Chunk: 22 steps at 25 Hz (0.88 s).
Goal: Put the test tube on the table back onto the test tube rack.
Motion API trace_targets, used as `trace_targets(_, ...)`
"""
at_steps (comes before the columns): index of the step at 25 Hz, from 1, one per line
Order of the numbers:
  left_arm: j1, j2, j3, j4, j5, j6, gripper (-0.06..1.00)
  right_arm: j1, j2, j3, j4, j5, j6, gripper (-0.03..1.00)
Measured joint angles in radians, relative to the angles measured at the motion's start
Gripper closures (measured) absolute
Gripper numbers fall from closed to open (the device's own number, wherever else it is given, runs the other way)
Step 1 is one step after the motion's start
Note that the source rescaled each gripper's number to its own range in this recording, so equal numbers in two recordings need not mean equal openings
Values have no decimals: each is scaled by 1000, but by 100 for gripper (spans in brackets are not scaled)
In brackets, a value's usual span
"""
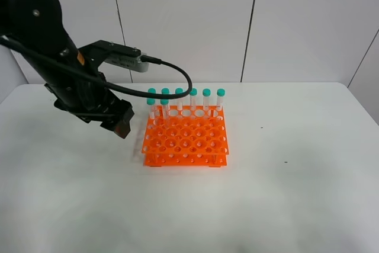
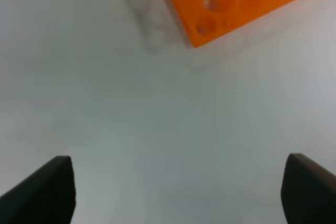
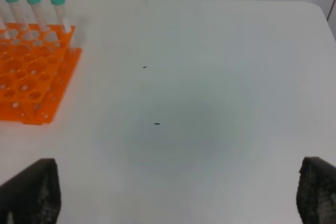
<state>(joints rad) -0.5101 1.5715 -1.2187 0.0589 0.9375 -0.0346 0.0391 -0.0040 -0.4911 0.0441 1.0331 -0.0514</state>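
The rack point(image 1: 185, 135) stands on the table point(image 1: 284, 194), and all eight tubes that I can see are upright in it. Six stand in its far row; two more stand just in front of that row, at the end nearest the left arm. One of these two, the tube point(image 1: 151, 111) in the corner hole, is nearest the left gripper point(image 1: 121, 124), so I judge it is the one that belongs to the task. I cannot be sure, because the tubes all look the same. No tube lies on the table in any view, so the task looks finished, or nearly so.

The left gripper hangs just beside the rack, at the corner where the two extra tubes stand, and well above the table. Its jaws are spread wide and nothing is between them; the left wrist view shows only white table and a corner of the rack. This position fits a gripper that has nothing more to hold beside the rack.

The right gripper point(image 3: 178, 195) is well apart from the rack, on the side away from the left arm. Its jaws are also wide apart and empty. It probably waits there so that it does not disturb the rack.
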Motion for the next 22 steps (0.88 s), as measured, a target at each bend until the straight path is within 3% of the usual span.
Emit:
trace_targets(4, 74, 68, -36, -59, 7, 45, -2, 0, 0, 0, 0, 0, 0, -3)
trace_targets(15, 467, 105, -36, -59, 132, 81, -2, 0, 0, 0, 0, 0, 0, -3)
trace_targets(22, 508, -40, 94, -59, 139, 81, -2, 0, 0, 0, 0, 0, 0, -3)
